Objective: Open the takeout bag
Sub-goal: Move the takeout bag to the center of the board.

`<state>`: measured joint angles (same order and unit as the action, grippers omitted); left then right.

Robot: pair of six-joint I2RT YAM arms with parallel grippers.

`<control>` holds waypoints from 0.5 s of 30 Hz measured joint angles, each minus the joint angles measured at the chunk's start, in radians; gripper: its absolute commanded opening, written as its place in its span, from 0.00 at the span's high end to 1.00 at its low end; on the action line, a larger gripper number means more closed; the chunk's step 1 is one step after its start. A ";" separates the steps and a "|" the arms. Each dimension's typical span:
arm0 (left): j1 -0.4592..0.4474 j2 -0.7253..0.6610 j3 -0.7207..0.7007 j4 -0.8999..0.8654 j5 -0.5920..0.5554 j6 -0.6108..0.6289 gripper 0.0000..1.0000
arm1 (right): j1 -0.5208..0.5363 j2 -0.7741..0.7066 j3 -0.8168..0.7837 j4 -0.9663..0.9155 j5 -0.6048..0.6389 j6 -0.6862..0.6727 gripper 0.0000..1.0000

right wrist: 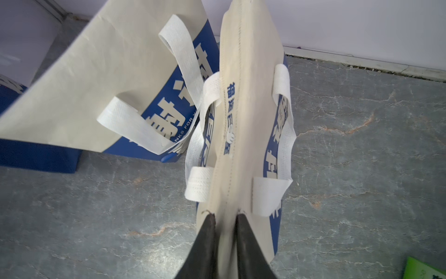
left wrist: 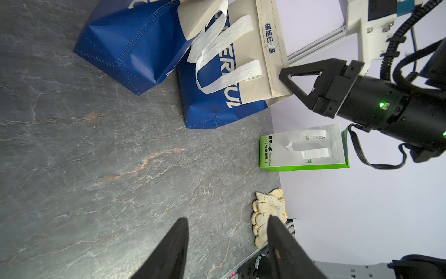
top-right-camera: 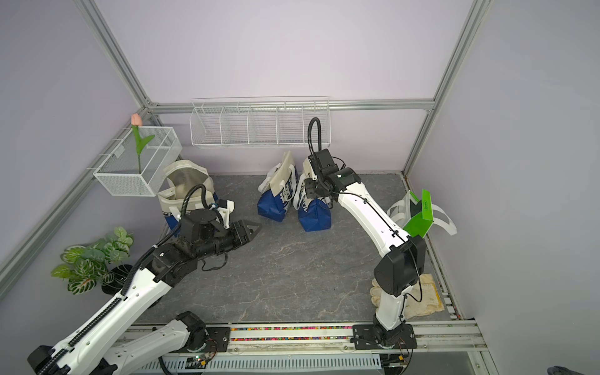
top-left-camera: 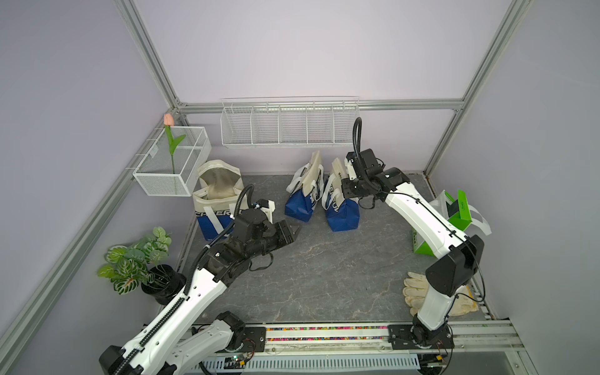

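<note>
The takeout bag (top-left-camera: 342, 216) (top-right-camera: 314, 217) has a blue base, a cream top and white handles. It stands at the back middle of the table, and its flat cream top (right wrist: 243, 116) is pressed together. My right gripper (right wrist: 225, 215) is shut on the end of that top edge. In the left wrist view its black fingers (left wrist: 298, 79) pinch the cream top's corner. My left gripper (top-left-camera: 296, 229) (left wrist: 225, 218) hovers open and empty over the table. It is to the left of the bag and nearer the front.
A second closed blue bag (top-left-camera: 302, 203) leans just to the left of the held one. An open bag (top-left-camera: 216, 194) stands at the left and a green-and-white bag (top-left-camera: 454, 216) at the right. Gloves (top-left-camera: 417, 289), a potted plant (top-left-camera: 136, 259) and wire baskets (top-left-camera: 168, 162) (top-left-camera: 289, 125) line the edges.
</note>
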<state>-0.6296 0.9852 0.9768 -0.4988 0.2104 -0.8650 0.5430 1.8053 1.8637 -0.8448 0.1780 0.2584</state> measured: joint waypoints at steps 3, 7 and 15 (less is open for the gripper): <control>0.000 0.043 0.007 0.030 0.000 -0.010 0.44 | 0.000 -0.040 -0.055 0.020 0.000 -0.007 0.93; 0.000 0.119 0.055 0.080 0.012 -0.019 0.44 | 0.000 -0.154 -0.158 0.003 -0.023 -0.010 0.93; 0.000 0.347 0.202 0.247 0.052 -0.048 0.47 | 0.002 -0.328 -0.295 -0.098 -0.084 -0.019 0.80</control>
<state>-0.6292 1.3319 1.1790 -0.2520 0.2626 -0.9131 0.5449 1.4773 1.5688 -0.9428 0.0940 0.2394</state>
